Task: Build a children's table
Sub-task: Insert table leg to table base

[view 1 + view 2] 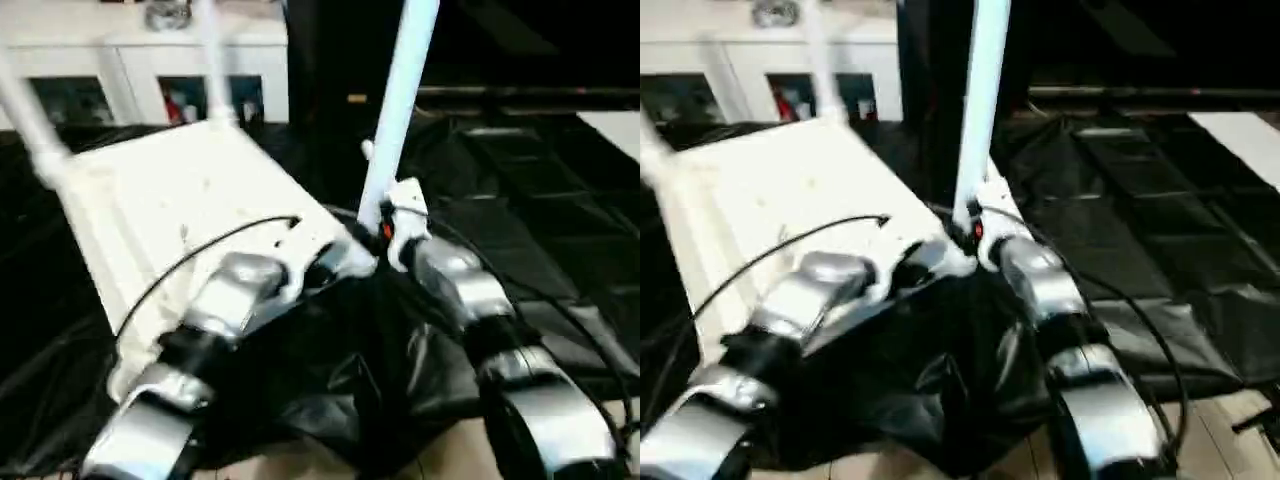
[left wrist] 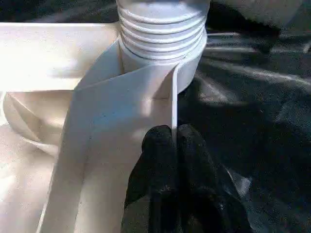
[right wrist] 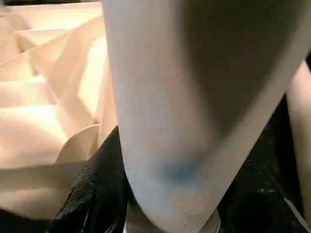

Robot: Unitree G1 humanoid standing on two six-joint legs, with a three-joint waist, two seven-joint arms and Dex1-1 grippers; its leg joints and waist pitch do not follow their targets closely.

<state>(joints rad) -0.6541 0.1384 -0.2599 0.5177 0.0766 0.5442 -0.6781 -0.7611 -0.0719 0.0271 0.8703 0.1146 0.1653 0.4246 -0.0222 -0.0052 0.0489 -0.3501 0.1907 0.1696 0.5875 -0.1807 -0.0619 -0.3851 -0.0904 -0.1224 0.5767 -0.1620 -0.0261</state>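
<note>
The white tabletop [image 1: 170, 215] lies upside down on a black sheet, its ribbed underside [image 3: 43, 97] facing up. Two white legs [image 1: 25, 110] [image 1: 212, 60] stand in its far corners. A third leg [image 1: 398, 100] rises upright at the near right corner, and my right gripper [image 1: 385, 228] is shut on its lower part [image 3: 194, 97]. The leg's threaded end [image 2: 163, 29] sits at the round corner socket [image 2: 187, 73]. My left gripper [image 2: 167, 145] is shut on the thin rim wall [image 2: 146, 97] of the tabletop just beside that socket.
A black sheet [image 1: 520, 230] covers the work area and bunches up between my forearms. At the back stands a white glass-door cabinet [image 1: 130, 60]. A black cable [image 1: 210, 245] runs over the tabletop. Pale wooden floor [image 1: 1230, 440] shows at the near right.
</note>
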